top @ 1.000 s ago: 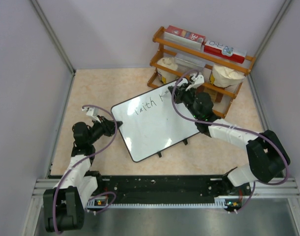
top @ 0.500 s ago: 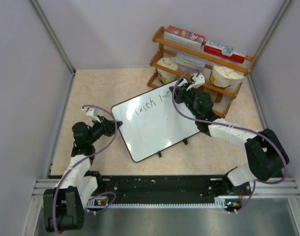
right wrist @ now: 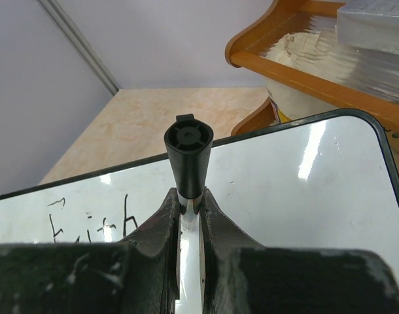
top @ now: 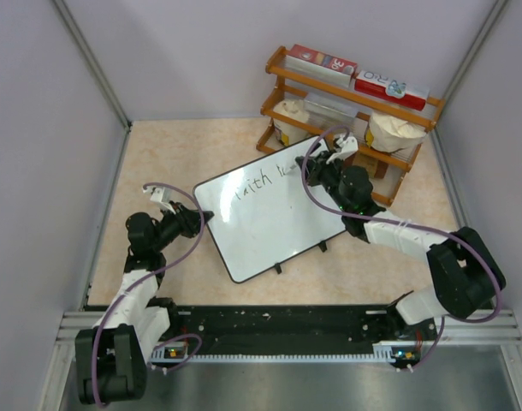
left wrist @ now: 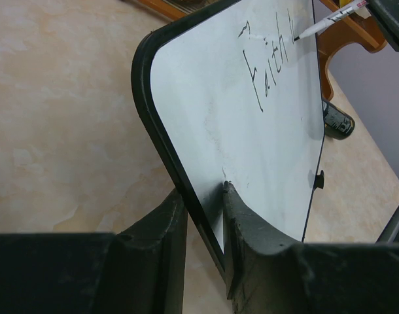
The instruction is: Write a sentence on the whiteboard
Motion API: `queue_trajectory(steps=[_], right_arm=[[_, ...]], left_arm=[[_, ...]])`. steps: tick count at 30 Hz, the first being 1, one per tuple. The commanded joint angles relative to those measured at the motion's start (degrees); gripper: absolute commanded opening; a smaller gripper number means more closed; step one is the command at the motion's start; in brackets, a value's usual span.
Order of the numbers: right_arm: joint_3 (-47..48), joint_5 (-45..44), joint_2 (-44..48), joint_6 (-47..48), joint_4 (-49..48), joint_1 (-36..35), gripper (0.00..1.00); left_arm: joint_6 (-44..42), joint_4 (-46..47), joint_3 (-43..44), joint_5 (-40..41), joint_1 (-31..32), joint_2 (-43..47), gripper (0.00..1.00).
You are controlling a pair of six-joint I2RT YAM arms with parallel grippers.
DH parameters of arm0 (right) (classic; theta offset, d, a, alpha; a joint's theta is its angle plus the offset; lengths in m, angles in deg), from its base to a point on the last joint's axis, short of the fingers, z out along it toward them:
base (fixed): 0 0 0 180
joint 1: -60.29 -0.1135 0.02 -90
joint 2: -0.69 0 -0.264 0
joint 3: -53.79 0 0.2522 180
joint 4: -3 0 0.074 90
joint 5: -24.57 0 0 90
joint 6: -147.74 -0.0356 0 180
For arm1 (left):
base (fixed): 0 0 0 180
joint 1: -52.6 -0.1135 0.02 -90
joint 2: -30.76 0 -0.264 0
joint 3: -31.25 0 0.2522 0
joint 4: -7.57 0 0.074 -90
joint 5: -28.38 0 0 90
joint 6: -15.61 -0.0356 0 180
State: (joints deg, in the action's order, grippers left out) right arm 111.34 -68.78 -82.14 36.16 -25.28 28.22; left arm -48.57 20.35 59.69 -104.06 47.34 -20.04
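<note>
Looking from above, I see the large flat white whiteboard (top: 274, 223), black-rimmed, in the middle of the worktop (top: 171, 154), with the black handwritten sentence (top: 259, 181) near its far edge. Left wrist: my left gripper (left wrist: 203, 196) pinches the board's rim. Right wrist: my right gripper (right wrist: 190, 196) is clamped on a black-ended marker (right wrist: 188, 149).

Soft, even overhead light, with mild glare on the board.

Seen from above, the table (top: 184, 154) is evenly bright. Shadows beneath the arms are faint and soft-edged, pale sheen marks the near corner of the whiteboard (top: 261, 227), and the picture is slightly soft and grainy. In the right wrist view, bright reflections streak the board, while the right gripper (right wrist: 190, 196) and the black cap of the marker (right wrist: 188, 154) look dark and a little blurred close to the lens. In the left wrist view, the left gripper (left wrist: 203, 193) is a dark, soft-focus mass, yet the sentence (left wrist: 265, 65) is legible.
</note>
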Motion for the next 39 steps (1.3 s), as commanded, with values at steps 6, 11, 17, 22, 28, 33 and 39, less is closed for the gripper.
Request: queue_trajectory(steps=[6, 11, 17, 22, 28, 33, 39], right_arm=[[-1.1, -0.5, 1.7, -0.6, -0.1, 0.6, 0.0], [2.2, -0.5, -0.2, -0.6, 0.4, 0.7, 0.0], [5.2, -0.1, -2.3, -0.4, 0.2, 0.7, 0.0], [7.5, -1.2, -3.3, 1.5, 1.8, 0.6, 0.0], [8.3, -2.1, -4.0, 2.3, 3.6, 0.7, 0.0], [6.7, -2.8, -3.3, 1.5, 3.5, 1.0, 0.0], [3.5, -3.0, -1.6, 0.3, 2.7, 1.9, 0.0]], left_arm=[[-5.0, 1.7, -0.8, 2.4, 0.0, -0.4, 0.0], [-5.0, 1.7, -0.7, 2.4, 0.0, -0.4, 0.0], [-5.0, 1.8, -0.8, 2.3, 0.0, -0.5, 0.0], [-5.0, 1.8, -0.7, 2.3, 0.0, -0.5, 0.0], [-5.0, 1.8, -0.7, 2.3, 0.0, -0.4, 0.0], [-5.1, 1.7, -0.7, 2.4, -0.1, -0.3, 0.0], [-5.1, 1.7, -0.8, 2.4, -0.1, -0.4, 0.0]])
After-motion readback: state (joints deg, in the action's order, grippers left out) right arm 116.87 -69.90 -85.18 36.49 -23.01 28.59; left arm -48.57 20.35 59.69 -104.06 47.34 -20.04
